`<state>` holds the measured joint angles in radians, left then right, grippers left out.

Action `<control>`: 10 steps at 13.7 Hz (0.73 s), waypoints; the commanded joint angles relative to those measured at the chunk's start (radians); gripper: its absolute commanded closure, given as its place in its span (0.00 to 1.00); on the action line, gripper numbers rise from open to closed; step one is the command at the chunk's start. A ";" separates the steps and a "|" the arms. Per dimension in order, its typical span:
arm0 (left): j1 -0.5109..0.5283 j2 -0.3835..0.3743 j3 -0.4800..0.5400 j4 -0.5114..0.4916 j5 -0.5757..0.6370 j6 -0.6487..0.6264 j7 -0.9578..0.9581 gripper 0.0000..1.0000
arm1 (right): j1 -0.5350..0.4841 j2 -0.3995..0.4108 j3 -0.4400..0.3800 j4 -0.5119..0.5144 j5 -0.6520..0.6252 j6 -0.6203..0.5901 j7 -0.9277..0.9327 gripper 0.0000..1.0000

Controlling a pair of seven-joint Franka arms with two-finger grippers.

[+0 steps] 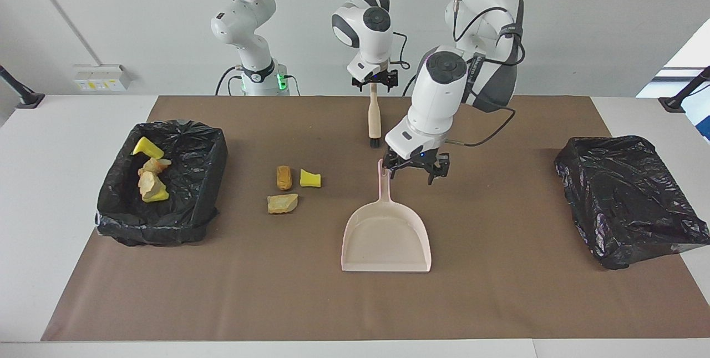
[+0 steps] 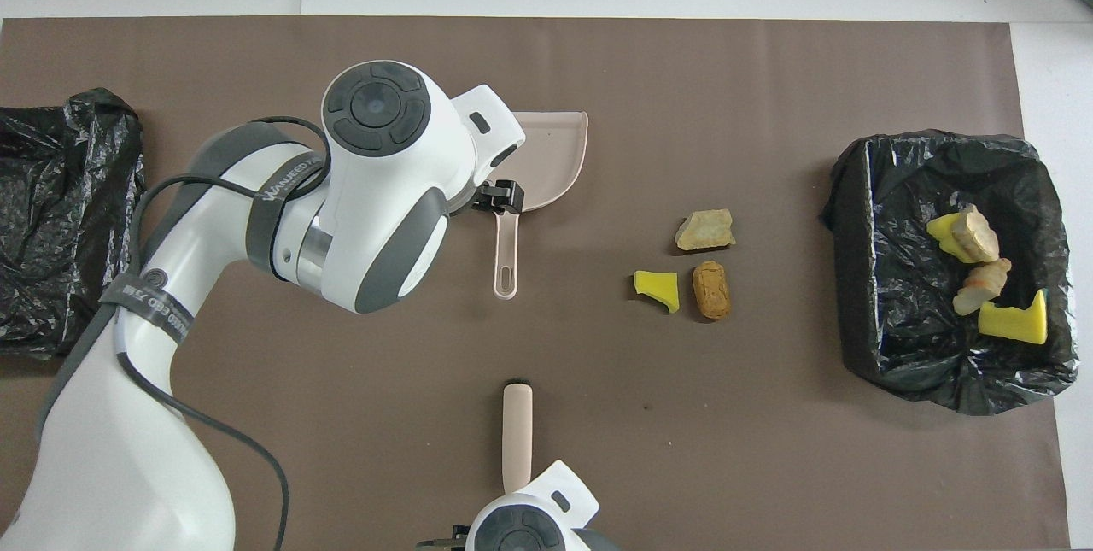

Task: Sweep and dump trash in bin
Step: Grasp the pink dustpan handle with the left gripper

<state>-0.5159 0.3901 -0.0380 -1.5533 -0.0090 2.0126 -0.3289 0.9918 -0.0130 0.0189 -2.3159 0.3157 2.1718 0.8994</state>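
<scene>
Left tool [image 1: 415,172] over smooth dustpan [image 1: 386,238]

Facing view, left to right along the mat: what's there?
Open bin with four chunks in it → three loose chunks → brush → dustpan → left gripper over the dustpan's handle → covered bin.

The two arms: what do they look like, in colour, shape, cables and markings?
Both arms are glossy white, with rounded segments and dark grey round caps at the joints. The left arm bears grey bands with white lettering and a loose black cable. The left claw and the right claw are black. Green lights glow at the bases.
</scene>
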 commanded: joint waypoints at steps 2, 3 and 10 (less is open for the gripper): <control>-0.035 -0.005 0.015 -0.108 0.023 0.133 -0.073 0.00 | 0.031 -0.013 0.003 -0.043 0.048 0.037 0.039 0.13; -0.045 0.015 0.015 -0.114 0.023 0.150 -0.100 0.00 | 0.033 -0.016 0.003 -0.053 0.058 0.052 0.039 0.28; -0.073 0.075 0.018 -0.111 0.037 0.202 -0.177 0.26 | 0.033 0.028 0.000 -0.008 0.059 0.066 0.058 1.00</control>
<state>-0.5791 0.4726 -0.0346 -1.6572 0.0042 2.2002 -0.4830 1.0317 -0.0101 0.0183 -2.3526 0.3557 2.2229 0.9400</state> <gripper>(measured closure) 0.075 0.740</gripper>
